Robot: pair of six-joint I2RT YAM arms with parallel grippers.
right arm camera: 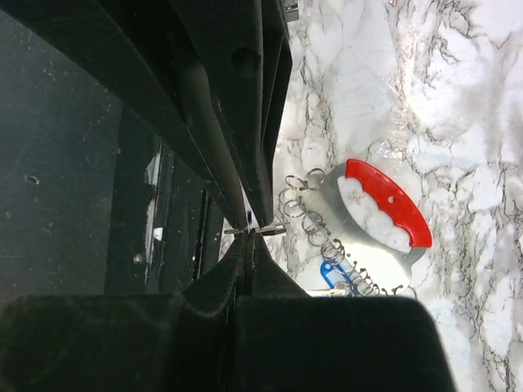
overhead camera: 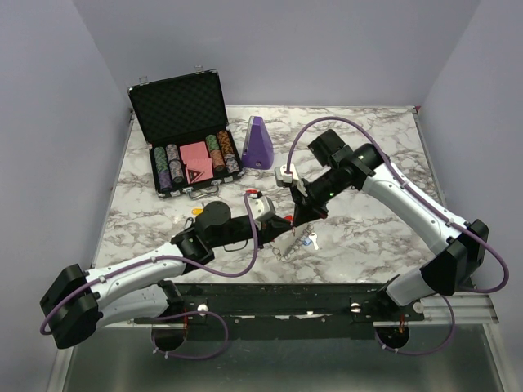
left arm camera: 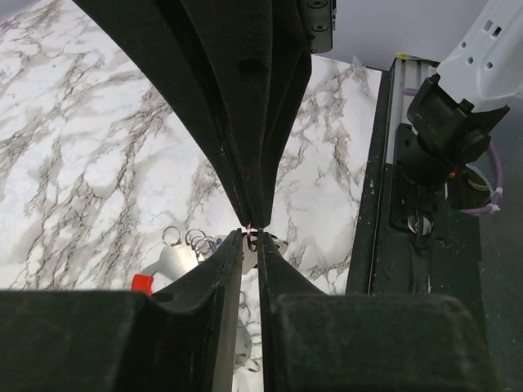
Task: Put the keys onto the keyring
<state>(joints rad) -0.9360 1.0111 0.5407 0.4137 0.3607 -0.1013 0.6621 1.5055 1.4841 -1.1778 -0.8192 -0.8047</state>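
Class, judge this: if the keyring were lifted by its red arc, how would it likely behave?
The keyring has a thick red arc, so that part probably stays stiff. Its row of small separate rings would likely dangle and swing. Mostly thin metal, it looks light.

Off-task stuff you've got in view: a black case [overhead camera: 180, 106] sits open at the far left of the marble-pattern table [overhead camera: 359, 237], lid upright and lined with dark foam. Its tray holds rows of poker chips [overhead camera: 167, 167] on the left and right sides, with a pink card stack [overhead camera: 196, 153] between them. Just right of the case stands a purple pyramid-shaped block [overhead camera: 258, 143], upright, close to the case; can't tell if they touch. A black rail [overhead camera: 286, 294] runs along the table's near edge. Plain lavender-grey walls [overhead camera: 327, 49] close off the left, far and right sides.
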